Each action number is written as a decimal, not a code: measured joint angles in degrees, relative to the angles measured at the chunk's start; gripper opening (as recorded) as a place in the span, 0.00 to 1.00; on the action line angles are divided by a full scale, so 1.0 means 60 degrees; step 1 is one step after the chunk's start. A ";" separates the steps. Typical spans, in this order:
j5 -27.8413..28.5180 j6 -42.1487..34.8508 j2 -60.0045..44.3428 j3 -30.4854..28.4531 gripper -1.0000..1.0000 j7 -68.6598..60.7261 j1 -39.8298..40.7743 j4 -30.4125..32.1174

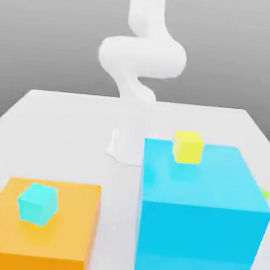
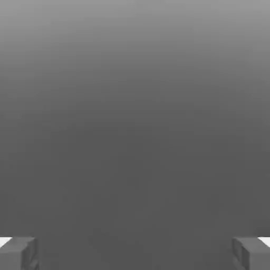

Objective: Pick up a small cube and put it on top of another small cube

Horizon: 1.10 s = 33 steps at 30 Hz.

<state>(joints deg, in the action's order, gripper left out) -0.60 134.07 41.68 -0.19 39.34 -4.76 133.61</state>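
Ahead of the gripper (image 2: 135, 253) lies plain grey room, its fingers (image 2: 18, 253) spread wide and holding nothing, above the white surface (image 1: 61, 136).

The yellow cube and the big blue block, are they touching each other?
Touching. In the exterior view the yellow cube sits directly on the top face of the big blue block, with no gap beneath it.

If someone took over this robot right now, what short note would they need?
Gripper: open, holding nothing, fingers wide apart.
Small lime-green cube: on the table, mostly hidden behind the big blue block, at the exterior view's right.
Small yellow cube: on the blue block.
Small cyan cube: on the orange block.
Done: nothing stacked.
Left: grasp the lime-green cube, stack it on another small cube.
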 joint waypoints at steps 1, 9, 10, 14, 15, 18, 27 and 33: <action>-0.0041 0.0165 -0.0299 -0.0011 0.50 -0.0465 -0.0342 0.0132; -0.0452 0.1383 -0.2524 0.0168 0.50 -0.4002 -0.2659 0.1108; -0.0498 0.1534 -0.2799 0.0210 0.50 -0.4436 -0.2934 0.1229; -0.0651 0.2137 -0.3897 0.0453 0.50 -0.6150 -0.3968 0.1712; -0.0679 0.2288 -0.4171 0.0534 0.50 -0.6571 -0.4207 0.1833; -0.0718 0.2743 -0.4992 0.0837 0.50 -0.7801 -0.4865 0.2196; 0.0252 0.4125 -0.7471 0.1899 0.50 -1.0711 -0.6659 0.3293; 0.1610 0.5585 -0.9447 0.1269 0.50 -1.0372 -0.7288 0.3196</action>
<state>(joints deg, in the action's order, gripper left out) 9.07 167.58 -15.00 7.42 -22.89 -48.49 152.79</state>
